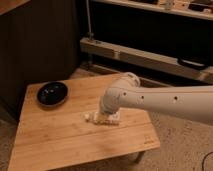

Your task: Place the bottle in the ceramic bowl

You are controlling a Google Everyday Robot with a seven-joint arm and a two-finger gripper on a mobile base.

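The bottle (pixel 90 117) lies on its side near the middle of the wooden table (pixel 60 140), a small whitish shape partly covered by my gripper. My gripper (pixel 103 118) is well above the table surface, right over the bottle, at the end of the white arm (pixel 160 102) that reaches in from the right. The ceramic bowl (pixel 52 93), round, black and glossy, stands at the table's back left corner, well to the left of the gripper, with nothing in it that I can see.
Behind the table runs a low metal rail (pixel 130 52) along dark shelving. A dark cabinet wall (pixel 35 45) stands at the back left. Speckled floor (pixel 185 150) lies to the right of the table edge.
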